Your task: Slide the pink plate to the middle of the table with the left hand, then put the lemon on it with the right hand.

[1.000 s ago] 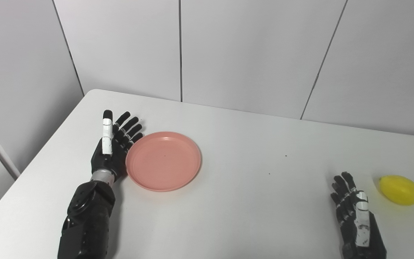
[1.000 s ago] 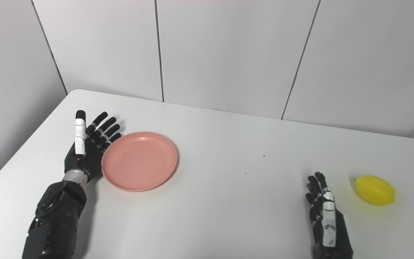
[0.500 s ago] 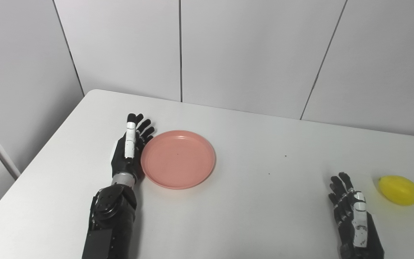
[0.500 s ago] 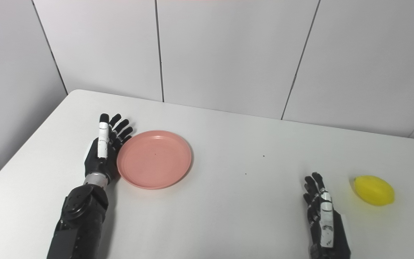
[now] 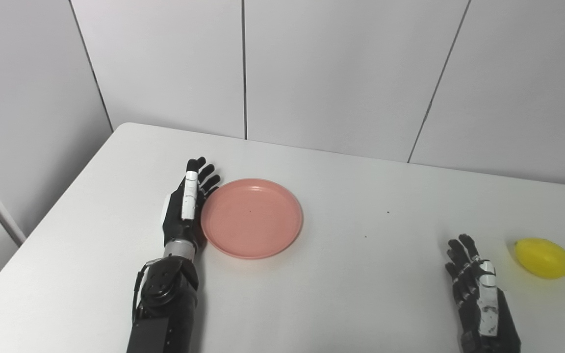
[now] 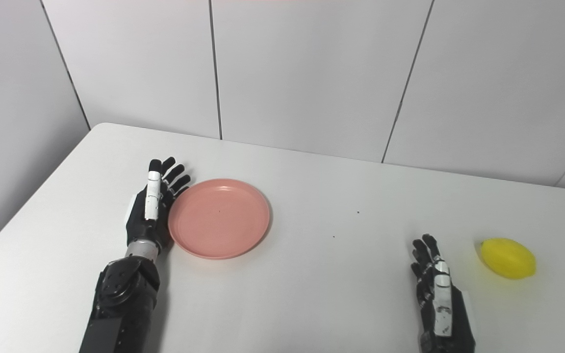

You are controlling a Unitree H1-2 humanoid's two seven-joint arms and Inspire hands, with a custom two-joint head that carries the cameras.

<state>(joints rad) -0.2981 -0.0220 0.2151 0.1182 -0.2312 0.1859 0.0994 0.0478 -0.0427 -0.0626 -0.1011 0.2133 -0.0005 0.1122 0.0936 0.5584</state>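
The pink plate [image 5: 252,217] lies flat on the white table [image 5: 351,274], left of its middle. My left hand [image 5: 187,208] stands on edge with its fingers straight, open, its palm side against the plate's left rim. The yellow lemon [image 5: 543,258] rests near the table's right edge. My right hand [image 5: 477,289] is open with fingers spread, low at the front right, a short gap to the left of the lemon and apart from it.
Grey wall panels [image 5: 341,73] rise right behind the table's far edge. The table's left edge [image 5: 52,206] runs diagonally beside my left arm [image 5: 165,309]. A few small dark specks [image 5: 387,212] mark the tabletop between plate and lemon.
My left hand has pushed the pink plate to the right across the table, turning more on edge as it went. The right hand has held still; the lemon has stayed put.
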